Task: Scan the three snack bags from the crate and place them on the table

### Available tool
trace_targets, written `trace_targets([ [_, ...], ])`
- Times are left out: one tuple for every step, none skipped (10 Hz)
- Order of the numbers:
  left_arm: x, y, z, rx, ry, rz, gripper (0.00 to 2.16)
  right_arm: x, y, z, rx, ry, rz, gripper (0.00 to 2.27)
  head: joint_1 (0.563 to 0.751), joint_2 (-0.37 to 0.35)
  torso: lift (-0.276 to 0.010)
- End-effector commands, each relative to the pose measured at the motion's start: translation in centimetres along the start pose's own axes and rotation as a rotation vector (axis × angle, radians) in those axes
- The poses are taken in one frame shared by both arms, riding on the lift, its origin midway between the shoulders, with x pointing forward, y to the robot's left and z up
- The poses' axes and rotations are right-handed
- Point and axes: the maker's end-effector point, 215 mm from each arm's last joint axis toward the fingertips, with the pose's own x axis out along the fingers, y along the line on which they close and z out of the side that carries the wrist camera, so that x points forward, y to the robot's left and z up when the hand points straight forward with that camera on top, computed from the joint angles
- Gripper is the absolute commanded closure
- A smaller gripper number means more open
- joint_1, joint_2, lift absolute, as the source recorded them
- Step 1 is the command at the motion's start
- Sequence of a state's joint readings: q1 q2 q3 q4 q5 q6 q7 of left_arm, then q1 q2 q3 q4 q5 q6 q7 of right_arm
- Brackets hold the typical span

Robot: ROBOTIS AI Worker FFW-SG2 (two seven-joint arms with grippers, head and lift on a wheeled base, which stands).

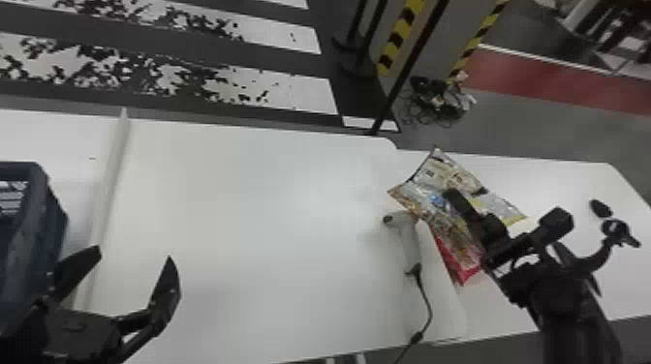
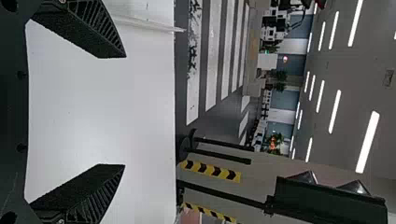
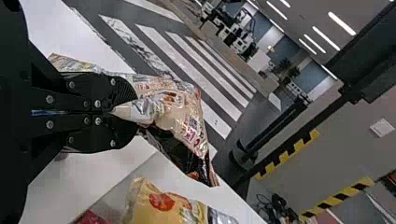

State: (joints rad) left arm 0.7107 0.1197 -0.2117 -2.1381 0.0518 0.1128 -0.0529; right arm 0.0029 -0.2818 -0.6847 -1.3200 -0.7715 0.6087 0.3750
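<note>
In the head view my right gripper [image 1: 453,196] is over the table's right part, shut on a shiny snack bag [image 1: 420,189]. The right wrist view has the gripper [image 3: 116,112] pinching a crumpled part of this bag [image 3: 182,114]. A yellow bag [image 3: 161,207] and a red one [image 3: 91,218] lie lower on the table; in the head view a red edge [image 1: 465,273] shows by the gripper. The grey scanner [image 1: 410,242] lies left of the bags. My left gripper [image 1: 134,256] stands open beside the blue crate [image 1: 34,242]; in the left wrist view that gripper [image 2: 124,111] has nothing between its fingers.
A raised white strip [image 1: 114,159] crosses the white table [image 1: 242,193] beside the crate. The scanner's cable [image 1: 426,302] runs to the front edge. A small black object [image 1: 600,208] lies at the far right. Striped posts [image 1: 399,36] stand behind.
</note>
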Motion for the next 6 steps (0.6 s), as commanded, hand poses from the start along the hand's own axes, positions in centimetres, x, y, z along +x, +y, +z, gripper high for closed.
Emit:
trace_targets([
  [-0.1,0.0,-0.5,0.001,0.01,0.001,0.02,0.9,-2.8,2.9,0.039,-0.091,-0.075,2.17,0.695,-0.35,-0.062],
  [-0.1,0.2,-0.7,0.001,0.013,0.003,0.02,1.0,-6.0,3.8,0.1,-0.133,-0.161,2.12,0.695,-0.35,-0.062],
  [0.1,0.3,-0.9,0.0,0.015,0.003,0.02,0.7,-8.6,4.8,0.122,-0.182,-0.225,2.13,0.695,-0.35,-0.062],
  [0.2,0.3,-0.9,-0.004,0.013,0.002,0.02,-0.1,-10.2,6.7,0.119,-0.259,-0.278,2.13,0.695,-0.35,-0.062],
  [0.5,0.2,-1.0,-0.006,0.013,-0.002,0.02,-0.6,-11.7,8.2,0.121,-0.3,-0.319,2.12,0.695,-0.35,-0.062],
  [0.7,0.1,-1.4,-0.009,0.018,-0.007,0.02,-0.9,-12.6,9.4,0.119,-0.324,-0.342,2.12,0.695,-0.35,-0.062],
])
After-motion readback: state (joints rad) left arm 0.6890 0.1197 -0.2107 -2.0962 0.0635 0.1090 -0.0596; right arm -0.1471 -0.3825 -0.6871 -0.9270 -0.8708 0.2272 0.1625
